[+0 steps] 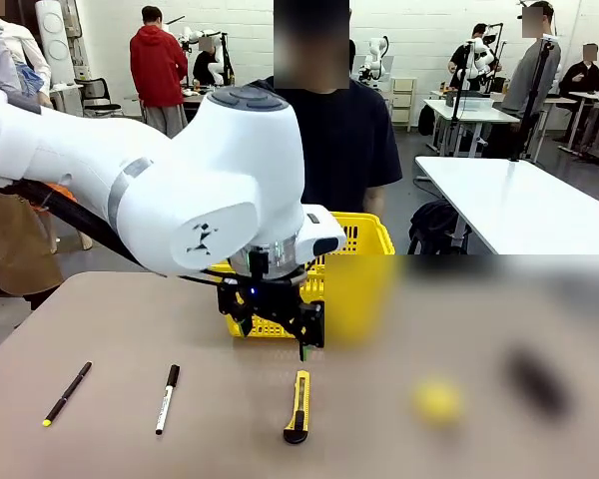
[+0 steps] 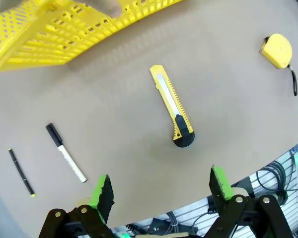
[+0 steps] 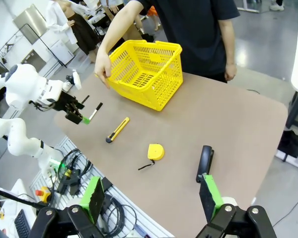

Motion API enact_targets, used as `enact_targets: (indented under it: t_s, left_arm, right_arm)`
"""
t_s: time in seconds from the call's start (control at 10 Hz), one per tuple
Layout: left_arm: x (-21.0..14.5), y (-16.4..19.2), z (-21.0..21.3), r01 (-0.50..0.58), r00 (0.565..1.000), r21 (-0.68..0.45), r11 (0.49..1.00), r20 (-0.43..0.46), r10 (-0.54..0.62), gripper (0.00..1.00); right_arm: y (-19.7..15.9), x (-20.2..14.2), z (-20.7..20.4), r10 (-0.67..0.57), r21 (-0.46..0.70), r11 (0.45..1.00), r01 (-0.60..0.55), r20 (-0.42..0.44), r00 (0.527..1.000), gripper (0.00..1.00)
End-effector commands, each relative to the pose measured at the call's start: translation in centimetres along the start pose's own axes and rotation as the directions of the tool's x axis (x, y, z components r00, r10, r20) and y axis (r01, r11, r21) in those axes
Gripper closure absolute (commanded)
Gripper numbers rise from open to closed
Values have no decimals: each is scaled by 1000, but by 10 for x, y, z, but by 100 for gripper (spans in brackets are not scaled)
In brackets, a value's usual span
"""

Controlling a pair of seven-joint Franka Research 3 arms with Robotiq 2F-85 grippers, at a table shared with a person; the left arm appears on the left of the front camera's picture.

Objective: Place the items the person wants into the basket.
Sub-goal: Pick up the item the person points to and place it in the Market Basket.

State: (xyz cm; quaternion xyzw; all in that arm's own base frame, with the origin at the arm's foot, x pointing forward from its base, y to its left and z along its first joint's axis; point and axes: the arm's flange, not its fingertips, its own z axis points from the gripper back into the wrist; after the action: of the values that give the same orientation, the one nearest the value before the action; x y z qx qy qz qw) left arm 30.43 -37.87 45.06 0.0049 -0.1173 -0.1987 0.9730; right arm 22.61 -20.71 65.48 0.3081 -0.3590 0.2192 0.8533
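Note:
The yellow-and-black utility knife (image 1: 298, 407) (image 2: 172, 106) (image 3: 117, 130) lies flat near the front edge of the table. My left gripper (image 1: 275, 321) (image 2: 161, 191) hangs open well above and behind it, with nothing between its green pads. To the right lie the yellow tape measure (image 3: 155, 151) (image 2: 277, 50) and the black stapler (image 3: 205, 162). The yellow basket (image 3: 146, 72) (image 1: 364, 244) stands at the far side, where the person (image 3: 198, 29) rests a hand (image 3: 103, 69) at its rim. My right gripper (image 3: 151, 198) is open, high above the table's near edge.
A thin black pen (image 1: 67, 393) (image 2: 21, 172) and a black-and-white marker (image 1: 167, 398) (image 2: 65, 152) lie left of the knife. The brown table (image 3: 238, 124) has free room on its right half. Cables hang below its near edge.

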Motion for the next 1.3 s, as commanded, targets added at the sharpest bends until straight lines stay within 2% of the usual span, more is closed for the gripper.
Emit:
enact_targets:
  t_s: [0.0,0.4,0.7,1.0,1.2]
  left_arm:
    - [-3,-29,-53,-64,998,28,998,10,64,0]
    - [-1,-45,-108,-185,983,107,977,13,185,0]
    - [5,-50,-138,-280,960,104,954,45,276,0]
    - [13,-56,-146,-303,952,63,951,74,298,0]
    - [14,-53,-152,-312,949,66,948,58,308,0]
  right_arm:
    - [-1,-1,-2,13,13,1000,-13,12,1000,0]
    - [-1,-1,-2,13,13,1000,-13,12,1000,0]
    - [-1,-1,-2,13,13,1000,-13,12,1000,0]
    - [-1,-1,-2,13,13,1000,-13,12,1000,0]
    - [-1,-1,-2,13,13,1000,-13,12,1000,0]
